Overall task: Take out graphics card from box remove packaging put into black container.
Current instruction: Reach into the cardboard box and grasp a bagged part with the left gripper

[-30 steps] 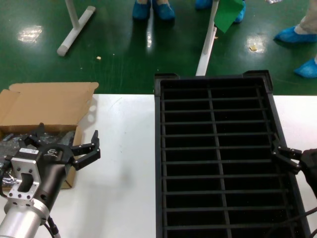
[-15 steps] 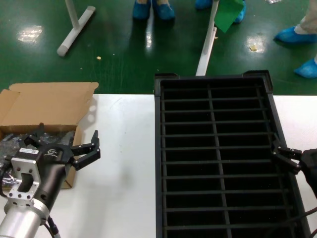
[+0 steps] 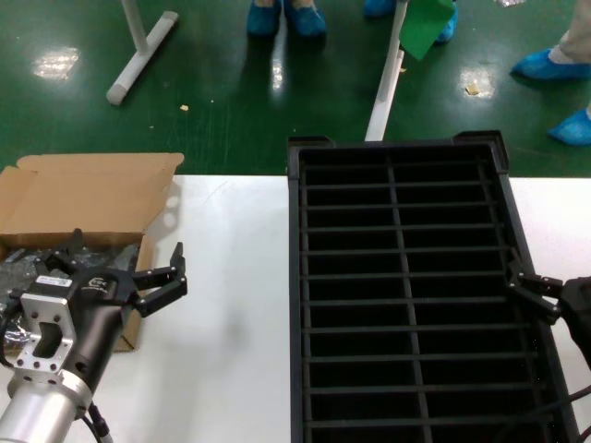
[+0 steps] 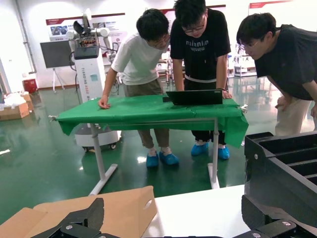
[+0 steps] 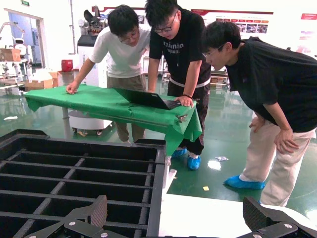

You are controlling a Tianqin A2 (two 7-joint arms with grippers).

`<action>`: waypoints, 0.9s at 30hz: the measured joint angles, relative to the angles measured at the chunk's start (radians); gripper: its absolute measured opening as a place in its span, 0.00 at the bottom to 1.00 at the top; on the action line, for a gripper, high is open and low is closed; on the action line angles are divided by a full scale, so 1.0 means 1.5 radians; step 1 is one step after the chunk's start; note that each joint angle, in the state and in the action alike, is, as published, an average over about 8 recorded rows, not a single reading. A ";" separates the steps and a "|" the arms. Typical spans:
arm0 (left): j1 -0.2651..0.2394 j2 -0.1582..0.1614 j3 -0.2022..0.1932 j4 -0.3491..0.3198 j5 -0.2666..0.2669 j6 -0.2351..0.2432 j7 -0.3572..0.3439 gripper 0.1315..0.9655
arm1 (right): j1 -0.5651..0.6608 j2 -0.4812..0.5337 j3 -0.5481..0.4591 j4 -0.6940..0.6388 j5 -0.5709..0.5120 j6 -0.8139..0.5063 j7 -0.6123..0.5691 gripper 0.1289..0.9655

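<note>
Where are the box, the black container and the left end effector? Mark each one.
box (image 3: 92,198): head view, on the inner face of its raised back flap.
black container (image 3: 391,198): head view, on the centre dividing wall.
left end effector (image 3: 120,263): head view, midway between its spread fingertips, over the box's far right corner.

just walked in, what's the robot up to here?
It is at the start of unpacking. The left gripper hangs open beside the brown cardboard box on the white table, holding nothing. Crinkly grey plastic packaging lies inside the box. The right gripper waits open at the right rim of the large black slotted crate, whose slots look empty. No graphics card is out yet.
</note>
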 joint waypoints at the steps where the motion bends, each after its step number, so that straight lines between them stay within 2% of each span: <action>1: 0.001 -0.002 -0.002 -0.001 0.000 0.001 0.000 1.00 | 0.000 0.000 0.000 0.000 0.000 0.000 0.000 1.00; 5: 0.008 -0.015 -0.014 -0.005 0.000 0.006 0.002 1.00 | 0.000 0.000 0.000 0.000 0.000 0.000 0.000 1.00; 8: 0.018 -0.029 -0.033 -0.006 0.002 0.019 0.014 1.00 | 0.000 0.000 0.000 0.000 0.000 0.000 0.000 1.00; 12: 0.027 -0.040 -0.075 0.008 0.001 0.061 0.067 1.00 | 0.000 0.000 0.000 0.000 0.000 0.000 0.000 1.00; 15: 0.026 -0.038 -0.120 0.031 -0.001 0.118 0.141 1.00 | 0.000 0.000 0.000 0.000 0.000 0.000 0.000 1.00; 20: 0.010 -0.035 -0.199 0.078 0.000 0.239 0.288 1.00 | 0.000 0.000 0.000 0.000 0.000 0.000 0.000 1.00; 23: -0.002 -0.048 -0.235 0.108 0.009 0.308 0.378 1.00 | 0.000 0.000 0.000 0.000 0.000 0.000 0.000 1.00; 27: -0.023 -0.078 -0.272 0.164 0.036 0.390 0.502 1.00 | 0.000 0.000 0.000 0.000 0.000 0.000 0.000 1.00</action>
